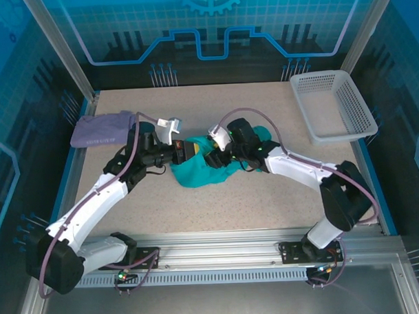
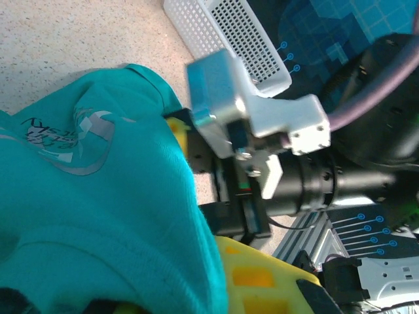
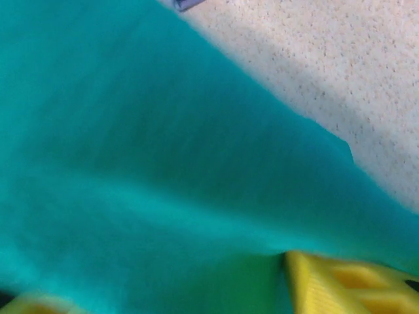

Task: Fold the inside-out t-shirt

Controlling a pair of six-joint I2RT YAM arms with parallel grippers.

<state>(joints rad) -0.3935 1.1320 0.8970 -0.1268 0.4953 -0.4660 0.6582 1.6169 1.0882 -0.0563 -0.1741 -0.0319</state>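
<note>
The teal-green inside-out t-shirt lies bunched in a heap at the middle of the table. Both grippers meet at its upper edge. My left gripper comes in from the left; its yellow finger is pressed against a thick fold of the shirt, which carries a pale neck print. My right gripper comes in from the right. Its yellow fingertips sit far apart at the frame's bottom corners, with teal cloth draped between and over them.
A folded lavender-purple garment lies at the back left. A white mesh basket stands at the back right and shows in the left wrist view as the basket. The right arm's wrist camera housing is close in front of my left gripper.
</note>
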